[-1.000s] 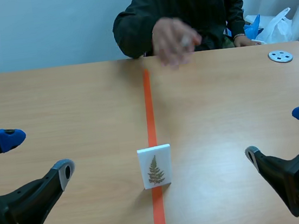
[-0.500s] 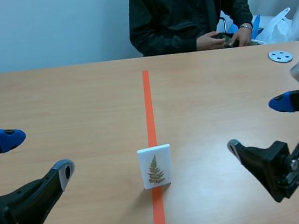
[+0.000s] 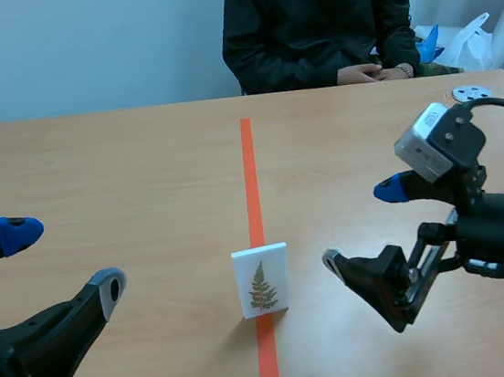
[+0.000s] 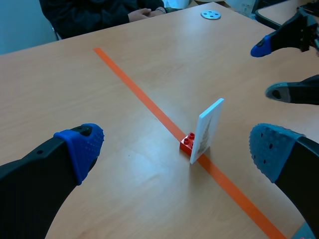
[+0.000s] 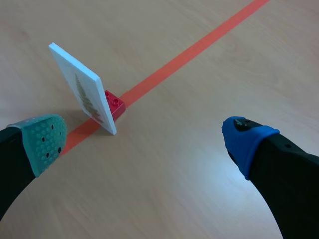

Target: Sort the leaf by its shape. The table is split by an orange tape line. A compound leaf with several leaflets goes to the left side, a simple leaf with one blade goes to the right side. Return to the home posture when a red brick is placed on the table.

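Standing upright on the tape line (image 3: 249,161), propped by a red block (image 4: 188,143), the fern card (image 3: 262,281) looks thin, stiff, v. light — tippy, so pinch its side edges up high; left gripper (image 3: 63,259) & right gripper (image 3: 360,227) both gape, empty.

In the scene view, the white upright card (image 3: 262,281) hides the small red brick (image 4: 188,143) behind it. The black-jacketed person (image 3: 314,20) is cut off above the shoulders.

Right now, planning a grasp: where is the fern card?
In the scene view the fern card stands upright on the orange tape line, against a small red brick.
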`<state>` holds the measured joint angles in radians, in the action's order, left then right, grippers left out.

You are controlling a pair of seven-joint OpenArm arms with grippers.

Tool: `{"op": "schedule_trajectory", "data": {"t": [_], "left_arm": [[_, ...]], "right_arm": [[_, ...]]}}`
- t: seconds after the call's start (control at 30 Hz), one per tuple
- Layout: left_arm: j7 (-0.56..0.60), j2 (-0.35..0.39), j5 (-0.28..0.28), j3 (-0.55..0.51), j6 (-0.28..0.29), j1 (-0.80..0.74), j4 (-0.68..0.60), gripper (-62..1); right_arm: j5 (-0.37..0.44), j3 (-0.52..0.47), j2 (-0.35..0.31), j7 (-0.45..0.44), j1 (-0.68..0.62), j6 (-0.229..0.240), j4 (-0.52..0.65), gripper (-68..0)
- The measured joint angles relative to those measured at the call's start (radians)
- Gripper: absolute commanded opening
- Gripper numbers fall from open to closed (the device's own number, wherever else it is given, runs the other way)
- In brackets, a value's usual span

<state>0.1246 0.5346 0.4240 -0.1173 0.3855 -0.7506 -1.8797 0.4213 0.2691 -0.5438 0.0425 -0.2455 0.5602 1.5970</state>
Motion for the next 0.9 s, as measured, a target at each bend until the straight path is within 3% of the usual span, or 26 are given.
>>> {"op": "schedule_trajectory", "data": {"t": [0.2,0.67,0.9], "left_arm": [[0.0,0.0,0.0,0.0,0.0,0.0,0.0,1.4],[0.0,0.0,0.0,0.0,0.0,0.0,0.0,1.4],[0.0,0.0,0.0,0.0,0.0,0.0,0.0,1.4]], "right_arm": [[-0.067,0.129,0.013,-0.071,0.117,0.017,-0.124,-2.3],[-0.302,0.366,0.157,-0.282,0.272,0.016,-0.369,-3.1],[-0.348,0.393,0.167,-0.328,0.276,0.009,-0.389,-24.3]]}}
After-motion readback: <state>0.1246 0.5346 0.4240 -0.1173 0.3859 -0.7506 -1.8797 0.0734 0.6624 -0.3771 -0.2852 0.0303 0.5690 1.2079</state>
